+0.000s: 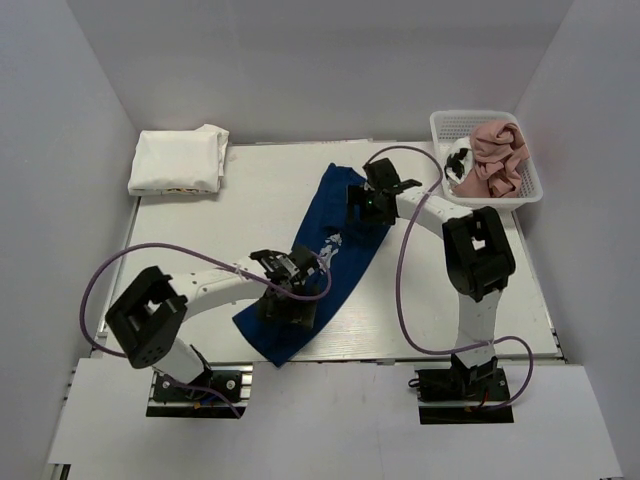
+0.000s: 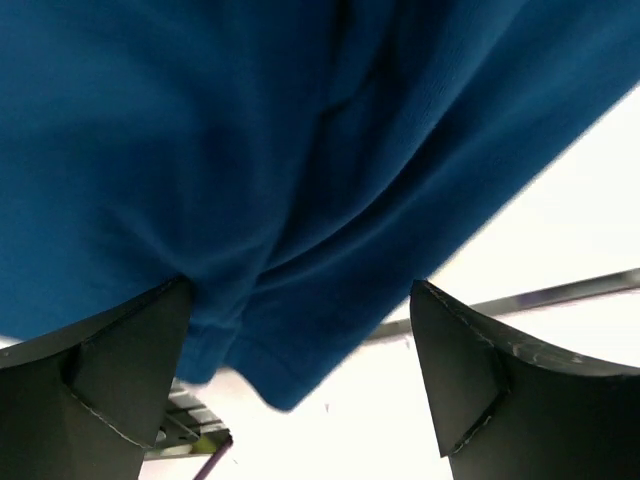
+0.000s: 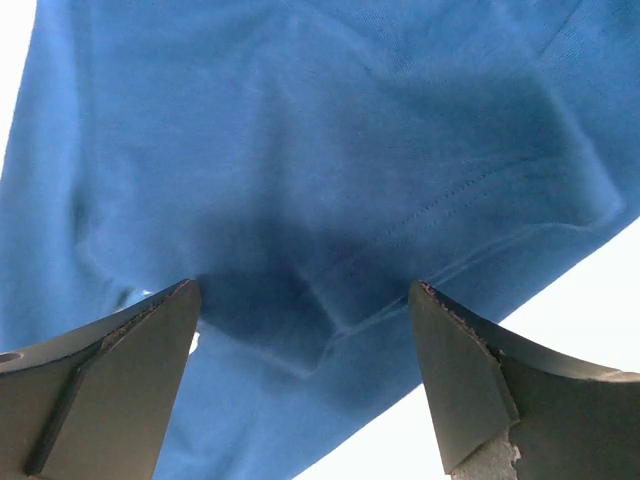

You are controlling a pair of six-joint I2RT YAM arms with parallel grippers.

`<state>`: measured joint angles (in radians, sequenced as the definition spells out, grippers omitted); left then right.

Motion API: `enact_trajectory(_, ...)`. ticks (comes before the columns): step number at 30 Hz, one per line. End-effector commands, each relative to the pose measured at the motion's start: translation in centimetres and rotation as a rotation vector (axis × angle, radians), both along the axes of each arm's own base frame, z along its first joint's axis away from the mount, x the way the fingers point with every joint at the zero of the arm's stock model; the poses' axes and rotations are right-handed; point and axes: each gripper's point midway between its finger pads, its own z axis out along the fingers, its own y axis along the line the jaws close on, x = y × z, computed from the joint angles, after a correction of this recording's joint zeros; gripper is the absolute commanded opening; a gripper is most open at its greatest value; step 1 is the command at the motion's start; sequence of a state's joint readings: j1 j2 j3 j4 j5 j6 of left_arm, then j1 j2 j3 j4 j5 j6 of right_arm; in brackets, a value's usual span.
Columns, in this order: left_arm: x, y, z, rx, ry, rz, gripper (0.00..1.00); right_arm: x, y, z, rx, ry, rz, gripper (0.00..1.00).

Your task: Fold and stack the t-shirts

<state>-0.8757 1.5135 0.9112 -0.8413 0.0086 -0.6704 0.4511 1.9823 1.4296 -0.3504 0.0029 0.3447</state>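
Navy t-shirt (image 1: 330,250) lies mid-frame as a long diagonal strip, so it looks half folded. White t-shirts (image 1: 180,160) sit folded upper left, likely done. Pink t-shirt (image 1: 497,150) and a white t-shirt (image 1: 458,163) lie crumpled in the basket (image 1: 528,190) upper right, left to do. Left gripper (image 1: 298,300) is over the strip's lower end, right gripper (image 1: 362,205) over the upper end. Both are spread wide, grasping nothing. Wrist views show hem and stitching up close; only the overhead shows pile and basket.

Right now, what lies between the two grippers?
The navy t-shirt runs along the table from the left gripper to the right gripper, its pale print about midway. The top external view shows it.
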Motion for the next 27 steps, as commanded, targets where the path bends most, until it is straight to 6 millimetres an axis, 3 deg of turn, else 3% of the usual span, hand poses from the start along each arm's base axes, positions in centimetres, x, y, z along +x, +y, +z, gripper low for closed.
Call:
enact_trajectory(1, -1.5, -1.1, -1.8, -0.032, 0.057, -0.087, 1.00, 0.5, 0.1, -1.4, -0.009, 0.057, -0.018, 0.90)
enact_trajectory(3, -1.7, -0.9, -2.7, -0.002, 0.070, -0.094, 1.00, 0.8, 0.5, -2.9, -0.026, 0.080, -0.006, 0.90)
enact_trajectory(5, -1.5, -0.6, -4.1, 0.051, 0.083, -0.089, 1.00, 1.5, 0.5, -3.2, -0.032, 0.087, -0.008, 0.90)
enact_trajectory(6, -1.3, -1.2, -4.7, 0.041, 0.074, -0.099, 1.00, 2.7, 0.3, -4.0, -0.064, 0.085, -0.019, 0.90)
enact_trajectory(8, -1.3, -1.8, -6.1, 0.050, 0.111, -0.101, 1.00, 2.9, 0.1, -5.5, -0.091, 0.112, -0.017, 0.90)
enact_trajectory(9, -0.4, -3.0, -6.1, 0.029, 0.094, -0.102, 1.00, 4.7, 0.9, -5.0, -0.083, 0.079, -0.002, 0.90)
enact_trajectory(10, -0.3, -3.4, -7.1, 0.038, 0.117, -0.115, 1.00, 4.9, 0.7, -5.1, -0.097, 0.088, 0.001, 0.90)
enact_trajectory(11, -0.1, -4.0, -7.3, 0.033, 0.127, -0.127, 1.00, 5.2, 0.5, -6.5, -0.108, 0.112, -0.002, 0.90)
enact_trajectory(13, 1.7, -7.3, -6.6, -0.037, 0.109, -0.143, 1.00, 7.3, 1.4, -6.9, -0.102, 0.104, 0.007, 0.90)
enact_trajectory(14, 3.1, -9.5, -5.4, -0.080, 0.087, -0.148, 1.00, 9.4, 1.9, -5.4, -0.068, 0.057, 0.009, 0.90)
enact_trajectory(15, 3.5, -10.0, -6.1, -0.078, 0.110, -0.140, 1.00, 9.5, 1.5, -7.9, -0.090, 0.088, 0.011, 0.90)
enact_trajectory(16, 3.8, -11.1, -5.6, -0.111, 0.119, -0.146, 1.00, 11.6, 2.8, -5.4, -0.026, 0.026, 0.026, 0.90)
enact_trajectory(19, 6.2, -14.1, -4.0, -0.174, 0.057, -0.131, 1.00, 14.8, 1.8, -4.4, 0.053, -0.043, 0.003, 0.90)
enact_trajectory(22, 8.2, -16.5, -1.5, -0.237, -0.007, -0.123, 1.00, 17.2, 1.9, -1.0, 0.141, -0.145, 0.019, 0.90)
enact_trajectory(25, 8.9, -18.4, 2.2, -0.340, -0.078, -0.133, 1.00, 17.7, 2.8, 4.1, 0.193, -0.245, 0.095, 0.90)
enact_trajectory(27, 8.7, -17.3, 4.6, -0.365, -0.139, -0.126, 1.00, 16.7, 3.5, 7.1, 0.198, -0.281, 0.170, 0.90)
